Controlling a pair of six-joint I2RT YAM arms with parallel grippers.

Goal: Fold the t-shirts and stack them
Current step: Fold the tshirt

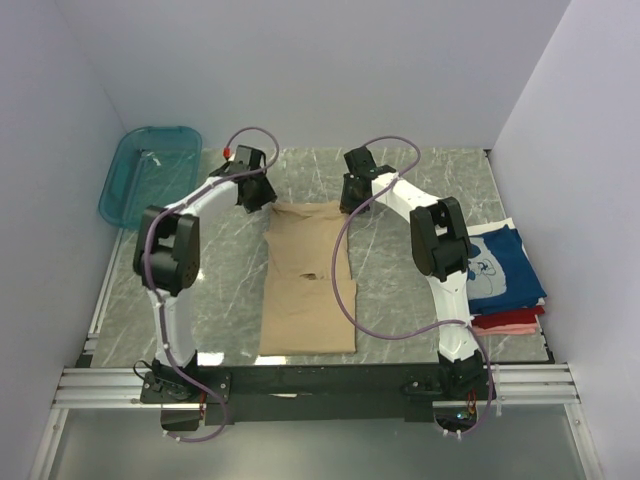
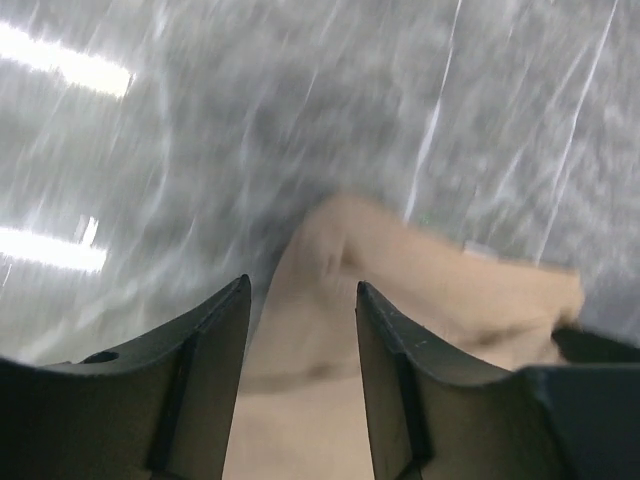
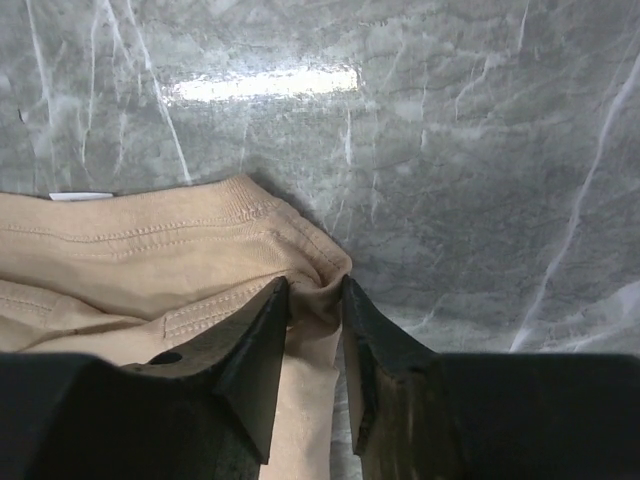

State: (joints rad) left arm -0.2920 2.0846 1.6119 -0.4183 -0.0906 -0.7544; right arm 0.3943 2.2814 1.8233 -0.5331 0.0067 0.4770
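The tan t-shirt [image 1: 308, 275] lies folded into a long strip in the middle of the table, hem end far from the arms. My left gripper [image 1: 255, 195] hovers at its far left corner. In the blurred left wrist view its jaws stand open [image 2: 302, 290] with tan cloth [image 2: 400, 290] below and beyond them. My right gripper [image 1: 355, 193] is at the far right corner. In the right wrist view it is closing [image 3: 315, 292] on a bunched fold of the shirt's hem [image 3: 180, 250]. A navy t-shirt with white print [image 1: 505, 262] tops a pile with red [image 1: 500, 322] and pink [image 1: 520, 313] edges at the right.
A teal plastic basket [image 1: 150, 175] leans at the far left corner. The right arm's purple cable [image 1: 345, 300] hangs over the tan shirt's right edge. White walls close in on three sides. The grey marble table [image 1: 220, 270] shows bare on both sides of the tan shirt.
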